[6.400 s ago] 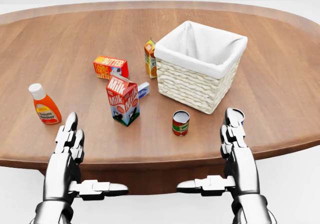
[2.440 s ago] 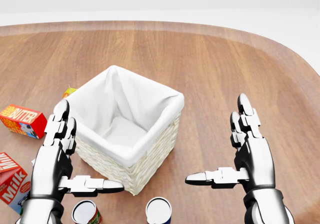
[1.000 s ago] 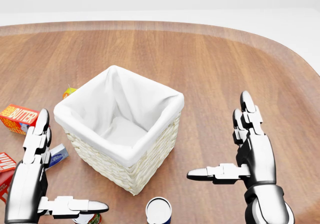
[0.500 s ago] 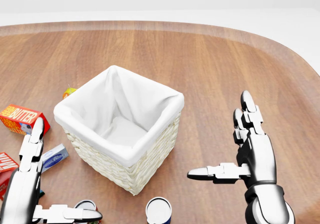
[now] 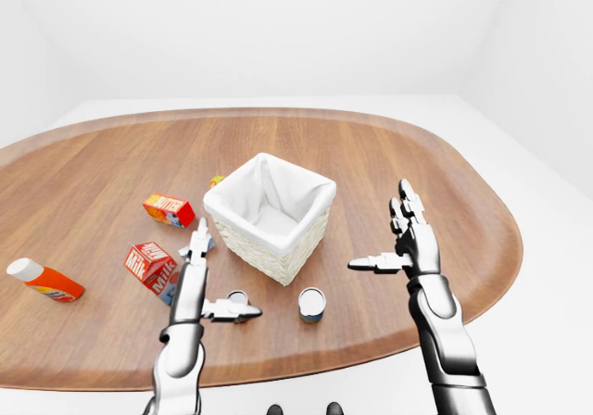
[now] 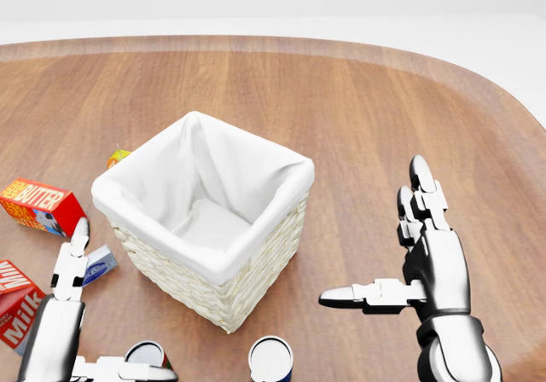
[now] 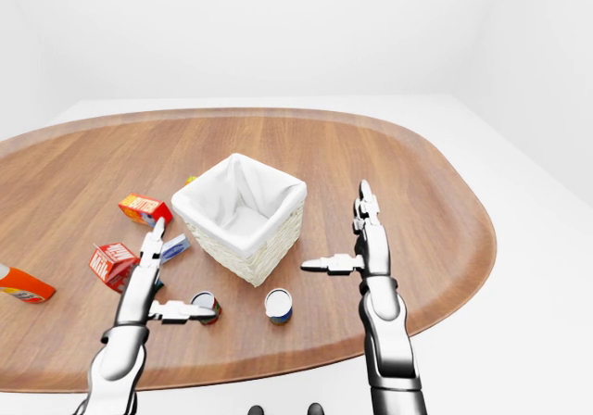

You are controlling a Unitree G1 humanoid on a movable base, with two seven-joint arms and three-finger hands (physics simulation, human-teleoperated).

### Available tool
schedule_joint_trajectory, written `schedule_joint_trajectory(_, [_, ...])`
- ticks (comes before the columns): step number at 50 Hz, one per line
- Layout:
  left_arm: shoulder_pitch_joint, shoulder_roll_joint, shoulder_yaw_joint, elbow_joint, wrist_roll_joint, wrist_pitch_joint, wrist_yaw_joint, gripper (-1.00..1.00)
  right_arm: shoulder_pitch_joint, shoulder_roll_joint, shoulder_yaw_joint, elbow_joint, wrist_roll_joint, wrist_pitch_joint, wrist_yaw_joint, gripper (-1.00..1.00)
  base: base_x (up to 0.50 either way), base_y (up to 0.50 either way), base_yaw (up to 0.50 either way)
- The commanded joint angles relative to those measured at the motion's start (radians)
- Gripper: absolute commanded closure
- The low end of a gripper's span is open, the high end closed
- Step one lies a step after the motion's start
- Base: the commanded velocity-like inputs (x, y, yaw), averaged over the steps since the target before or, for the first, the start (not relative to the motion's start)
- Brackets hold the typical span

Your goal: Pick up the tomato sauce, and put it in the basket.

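Left hand (image 5: 196,285) over tomato sauce (image 7: 205,305)

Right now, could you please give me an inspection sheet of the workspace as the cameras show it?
Surface: oval wooden table, no spills seen.
Job's things: tomato sauce can upright, below the basket in the view; basket's white liner empty.
Clutter: blue-labelled can, milk carton, butter box, orange bottle standing upright, small blue packet, and a carton mostly hidden by the basket.
Grippers: left hand open beside the sauce can; right hand open, holding nothing.
Cables: nothing seen.
Surroundings: plain white room.
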Motion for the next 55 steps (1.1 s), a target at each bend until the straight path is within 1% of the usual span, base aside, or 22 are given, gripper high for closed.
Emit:
schedule_joint_trajectory(1, [-0.002, 0.003, -0.021, 0.045, 0.03, 0.0, 0.017, -1.0, -0.003, 0.0, -0.001, 0.004, -0.001, 0.0, -0.001, -1.0, 0.0, 0.0, 0.0])
schedule_joint_trajectory(6, [-0.002, 0.003, -0.032, 0.053, 0.032, 0.0, 0.018, -1.0, -0.002, 0.0, 0.0, 0.014, -0.002, -0.011, 0.0, -1.0, 0.0, 0.0, 0.0])
schedule_joint_trajectory(7, [-0.002, 0.003, -0.034, 0.052, 0.033, 0.0, 0.017, -1.0, -0.002, -0.001, 0.0, 0.009, -0.001, -0.006, 0.0, -1.0, 0.0, 0.0, 0.0])
schedule_joint_trajectory(11, [-0.004, 0.005, -0.033, 0.062, 0.03, 0.0, 0.02, -1.0, -0.006, -0.001, -0.001, 0.015, -0.001, -0.008, -0.001, -1.0, 0.0, 0.0, 0.0])
schedule_joint_trajectory(19, [-0.008, 0.008, -0.033, 0.082, 0.029, 0.0, 0.028, -1.0, -0.003, -0.001, -0.001, 0.006, -0.001, -0.001, 0.0, -1.0, 0.0, 0.0, 0.0])
schedule_joint_trajectory(20, [-0.01, 0.009, -0.031, 0.086, 0.029, 0.0, 0.03, -1.0, -0.004, -0.002, -0.003, -0.001, 0.0, 0.007, -0.001, -1.0, 0.0, 0.0, 0.0])
schedule_joint_trajectory(23, [-0.01, 0.009, -0.03, 0.087, 0.031, 0.0, 0.032, -1.0, -0.005, -0.003, -0.004, -0.004, 0.001, 0.011, -0.001, -1.0, 0.0, 0.0, 0.0])
schedule_joint_trajectory(26, [-0.012, 0.01, -0.03, 0.097, 0.033, 0.0, 0.036, -1.0, -0.01, -0.002, -0.004, 0.012, 0.001, 0.0, -0.001, -1.0, 0.0, 0.0, 0.0])
schedule_joint_trajectory(34, [-0.014, 0.01, -0.03, 0.107, 0.032, 0.0, 0.037, -1.0, -0.009, -0.003, -0.004, 0.008, 0.002, 0.003, -0.002, -1.0, 0.0, 0.0, 0.0])
schedule_joint_trajectory(36, [-0.016, 0.013, -0.026, 0.124, 0.03, 0.0, 0.042, -1.0, -0.008, -0.002, -0.002, 0.015, 0.0, -0.006, -0.002, -1.0, 0.0, 0.0, 0.0])
schedule_joint_trajectory(39, [-0.023, 0.014, -0.023, 0.153, 0.028, 0.0, 0.05, -1.0, -0.009, -0.002, -0.002, 0.015, 0.0, -0.004, -0.002, -1.0, 0.0, 0.0, 0.0])
schedule_joint_trajectory(42, [-0.02, 0.009, -0.025, 0.144, 0.011, 0.0, 0.038, -1.0, -0.01, -0.003, -0.003, 0.013, 0.001, -0.001, -0.002, -1.0, 0.0, 0.0, 0.0])
schedule_joint_trajectory(47, [-0.021, 0.011, -0.028, 0.154, 0.012, 0.0, 0.041, -1.0, -0.006, -0.002, -0.001, 0.008, 0.0, -0.001, -0.002, -1.0, 0.0, 0.0, 0.0])
schedule_joint_trajectory(51, [-0.025, 0.015, -0.022, 0.171, 0.009, 0.0, 0.047, -1.0, -0.005, -0.003, -0.003, -0.001, 0.001, 0.007, 0.0, -1.0, 0.0, 0.0, 0.0])
schedule_joint_trajectory(55, [-0.034, 0.019, -0.017, 0.208, 0.006, 0.0, 0.058, -1.0, -0.007, -0.002, -0.002, 0.013, -0.001, -0.004, -0.001, -1.0, 0.0, 0.0, 0.0])
